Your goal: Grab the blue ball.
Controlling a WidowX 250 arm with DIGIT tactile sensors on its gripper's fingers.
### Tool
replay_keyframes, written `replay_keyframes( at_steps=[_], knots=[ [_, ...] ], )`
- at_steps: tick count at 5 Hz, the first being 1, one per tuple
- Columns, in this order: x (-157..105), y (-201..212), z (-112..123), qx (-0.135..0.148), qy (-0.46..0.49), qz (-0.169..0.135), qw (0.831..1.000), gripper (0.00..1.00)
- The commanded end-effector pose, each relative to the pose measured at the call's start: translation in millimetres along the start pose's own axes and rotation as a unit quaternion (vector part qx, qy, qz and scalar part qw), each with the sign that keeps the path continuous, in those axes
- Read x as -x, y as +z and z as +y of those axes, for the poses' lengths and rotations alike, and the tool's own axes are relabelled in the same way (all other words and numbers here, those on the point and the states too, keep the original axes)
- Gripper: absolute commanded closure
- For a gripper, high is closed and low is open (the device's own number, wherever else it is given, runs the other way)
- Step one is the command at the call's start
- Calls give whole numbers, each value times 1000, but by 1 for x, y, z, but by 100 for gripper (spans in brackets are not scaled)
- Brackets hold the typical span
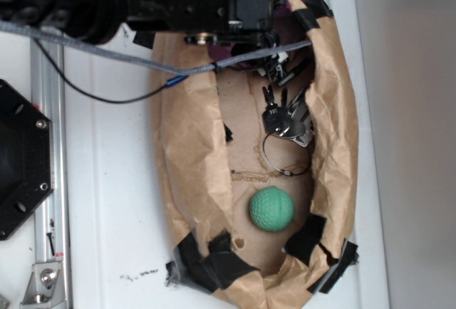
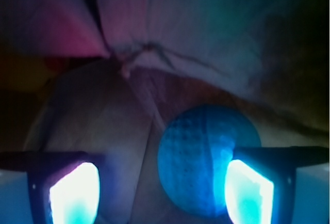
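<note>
arm: being held over the top end of the paper-lined tray (image 1: 187,145), with the gripper (image 2: 161,193) lowered inside it; hidden under the arm in the exterior view.
pincer: being kept wide apart; both lit fingertips (image 2: 75,195) are seen in the wrist view with open space between them, nothing clamped.
blue ball (image 2: 203,159): being framed between the fingertips, offset toward the right-hand one, which overlaps its edge in the wrist view; contact can't be confirmed. Lying against the crumpled paper wall at the tray's top end. Not visible from outside.
green ball (image 1: 272,208): being left alone near the tray's bottom end, well apart from the arm.
keys (image 1: 285,120): lying mid-tray on a wire ring, just below the arm.
progress: approach is judged nearly done; ball is not yet gripped.
left: closing on the ball, then lifting. A small re-centering is probably being called for first.
</note>
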State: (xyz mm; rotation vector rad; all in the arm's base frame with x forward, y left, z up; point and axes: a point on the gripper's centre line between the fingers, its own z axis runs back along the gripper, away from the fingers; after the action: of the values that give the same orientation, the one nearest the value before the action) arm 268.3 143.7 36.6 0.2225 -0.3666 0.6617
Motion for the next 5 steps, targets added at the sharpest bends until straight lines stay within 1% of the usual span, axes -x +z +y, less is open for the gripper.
replay_keyframes(
  at_steps=[1, 2, 3, 5],
  knots=[
    [-14, 1, 16, -4, 15, -18, 1000, 100],
    [-13, -1, 15, 5, 13, -12, 1000, 100],
    [-12, -1, 13, 10, 8, -12, 1000, 100],
    [-9, -1, 11, 12, 1, -8, 1000, 100]
  ],
)
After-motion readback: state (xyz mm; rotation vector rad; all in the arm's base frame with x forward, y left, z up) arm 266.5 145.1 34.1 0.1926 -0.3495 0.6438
